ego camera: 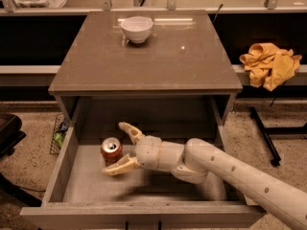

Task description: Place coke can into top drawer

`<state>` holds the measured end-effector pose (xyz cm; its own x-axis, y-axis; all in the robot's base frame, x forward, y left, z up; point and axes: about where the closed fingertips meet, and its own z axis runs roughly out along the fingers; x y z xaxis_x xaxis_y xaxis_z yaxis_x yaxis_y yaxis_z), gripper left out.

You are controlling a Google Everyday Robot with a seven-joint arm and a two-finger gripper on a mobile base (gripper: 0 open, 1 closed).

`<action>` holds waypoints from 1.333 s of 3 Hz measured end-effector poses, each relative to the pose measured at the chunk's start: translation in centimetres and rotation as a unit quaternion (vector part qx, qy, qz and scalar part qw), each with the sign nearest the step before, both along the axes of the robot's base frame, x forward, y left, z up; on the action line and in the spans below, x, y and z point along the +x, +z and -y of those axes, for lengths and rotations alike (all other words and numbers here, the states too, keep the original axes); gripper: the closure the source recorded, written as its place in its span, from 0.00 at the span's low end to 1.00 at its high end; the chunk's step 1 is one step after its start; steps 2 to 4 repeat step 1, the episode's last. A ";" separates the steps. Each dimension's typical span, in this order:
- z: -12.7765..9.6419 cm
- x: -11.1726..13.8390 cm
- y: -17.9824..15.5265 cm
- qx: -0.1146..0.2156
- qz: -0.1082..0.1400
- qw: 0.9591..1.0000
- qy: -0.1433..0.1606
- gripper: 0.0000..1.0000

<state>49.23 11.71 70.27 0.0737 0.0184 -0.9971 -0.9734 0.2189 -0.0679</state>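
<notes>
The coke can (111, 150), red with a silver top, stands upright on the pale bottom of the open top drawer (86, 186), left of middle. My gripper (118, 147) reaches in from the right on a white arm. Its two cream fingers are spread wide, one (130, 131) behind the can and one (120, 166) in front of it. The can sits between the fingertips, and the fingers do not press on it.
A white bowl (137, 28) sits at the back of the cabinet top (182, 61). A yellow cloth (268, 63) lies on a shelf to the right. A black stand leg (265, 133) is on the floor at right, a dark object (7, 133) at far left.
</notes>
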 end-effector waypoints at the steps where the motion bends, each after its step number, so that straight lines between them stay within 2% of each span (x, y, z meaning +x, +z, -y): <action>1: 0.0 0.0 0.0 0.000 0.000 1.000 0.000 0.00; 4: 0.0 0.0 0.0 0.000 0.000 1.000 0.000 0.00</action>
